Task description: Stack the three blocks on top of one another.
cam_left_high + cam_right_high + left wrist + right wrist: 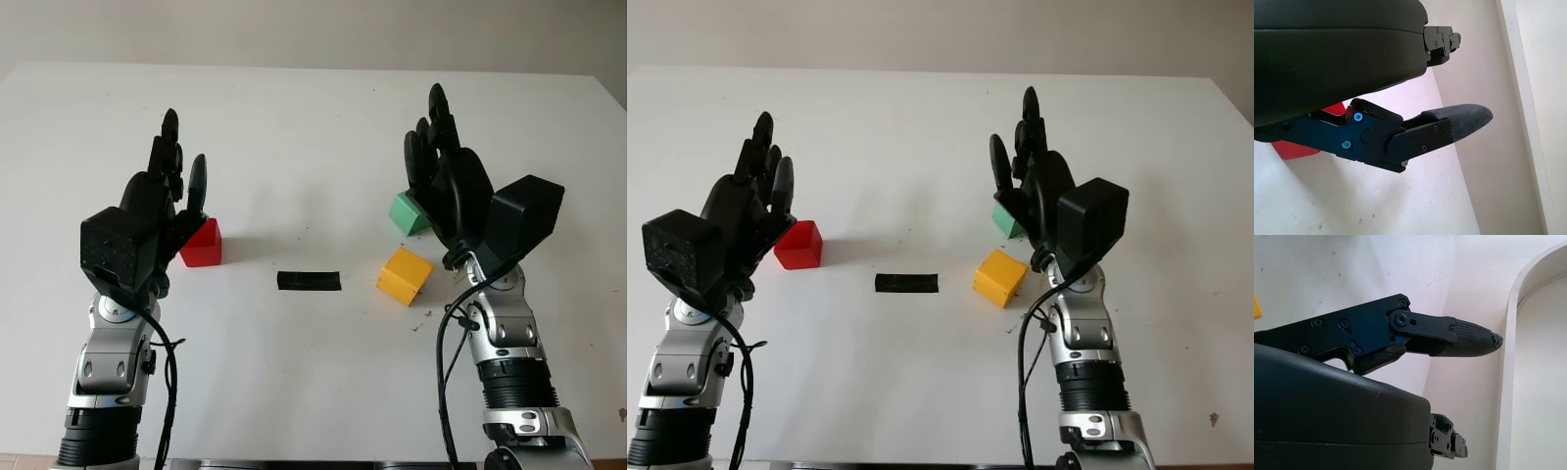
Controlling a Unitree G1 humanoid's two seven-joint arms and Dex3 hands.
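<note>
Black tape strip (309, 281): landmark, mid-surface (294, 127).
Red block (203, 244): left of it, beside left hand (162, 196), released, empty.
Yellow block (405, 275), green block (409, 212): right of it, near right hand (441, 166), released, empty.
Risk: green block partly hidden; a misjudged grasp may knock it.

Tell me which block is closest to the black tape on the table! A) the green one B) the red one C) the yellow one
C, the yellow block sits just beside the black tape, while the red block by the open left hand and the green block behind the open right hand lie farther off.
</note>
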